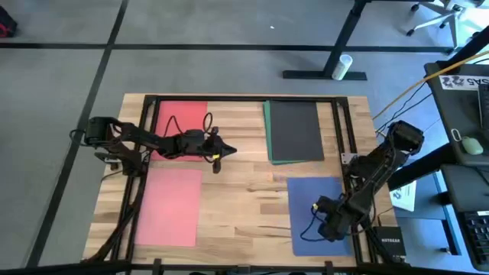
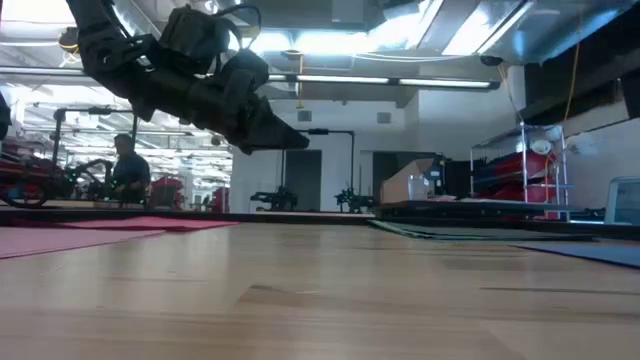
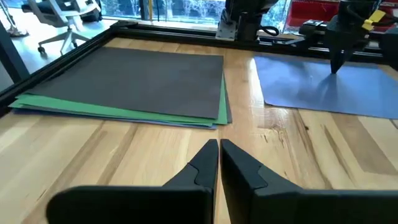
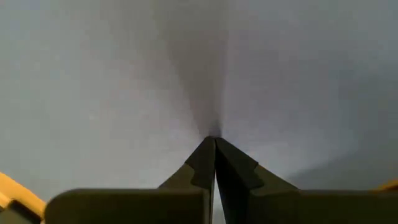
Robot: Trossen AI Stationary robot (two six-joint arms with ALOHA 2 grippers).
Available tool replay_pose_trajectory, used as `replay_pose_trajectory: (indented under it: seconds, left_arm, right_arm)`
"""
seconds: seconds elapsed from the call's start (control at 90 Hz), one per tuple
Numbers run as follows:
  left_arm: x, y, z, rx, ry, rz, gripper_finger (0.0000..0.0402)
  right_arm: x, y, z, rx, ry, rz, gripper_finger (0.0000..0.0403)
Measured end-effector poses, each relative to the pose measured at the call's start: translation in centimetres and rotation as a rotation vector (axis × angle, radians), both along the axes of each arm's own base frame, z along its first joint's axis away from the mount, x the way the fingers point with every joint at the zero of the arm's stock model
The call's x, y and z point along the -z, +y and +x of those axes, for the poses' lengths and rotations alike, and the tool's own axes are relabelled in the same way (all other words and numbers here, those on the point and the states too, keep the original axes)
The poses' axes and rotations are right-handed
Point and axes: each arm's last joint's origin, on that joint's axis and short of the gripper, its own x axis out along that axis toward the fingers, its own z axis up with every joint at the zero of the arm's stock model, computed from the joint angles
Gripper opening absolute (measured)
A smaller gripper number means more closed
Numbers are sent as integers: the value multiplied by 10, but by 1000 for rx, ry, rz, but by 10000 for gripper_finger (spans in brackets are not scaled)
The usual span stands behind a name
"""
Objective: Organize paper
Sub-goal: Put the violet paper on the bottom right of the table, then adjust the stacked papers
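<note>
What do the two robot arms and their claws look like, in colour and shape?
Both arms are dark, jointed and carry thin black cables. The left claw and right claw each show yellow accents. Their fingers are black, wedge-shaped and tapering to narrow tips.

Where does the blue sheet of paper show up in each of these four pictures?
High view: blue sheet lower right, under the right pincer.
Low view: thin blue strip at the far right edge.
Left wrist view: upper right, with the right pincer tip down on it.
Right wrist view: fills the picture.
Shared landmark: the dark grey sheet beside it.
</note>
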Motion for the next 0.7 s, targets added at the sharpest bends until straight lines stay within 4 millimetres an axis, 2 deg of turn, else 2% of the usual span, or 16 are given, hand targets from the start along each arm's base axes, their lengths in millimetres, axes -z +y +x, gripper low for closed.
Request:
replay_pose_trajectory:
  seconds: [0.3,0.422,0.522,0.7]
  left_arm:
    - [0,0,0,0,0,0,0]
    - [0,0,0,0,-1,0,0]
    - [0,0,0,1,-1,0,0]
    - [0,0,0,0,-1,-3,0]
  right_arm:
    - [-14,4,4,-34,-22,-45,0]
    - [-24,1,12,-61,-96,-130,0]
    - [-30,-12,24,-55,-166,-271,1]
    - [-35,-49,53,-55,-235,-504,6]
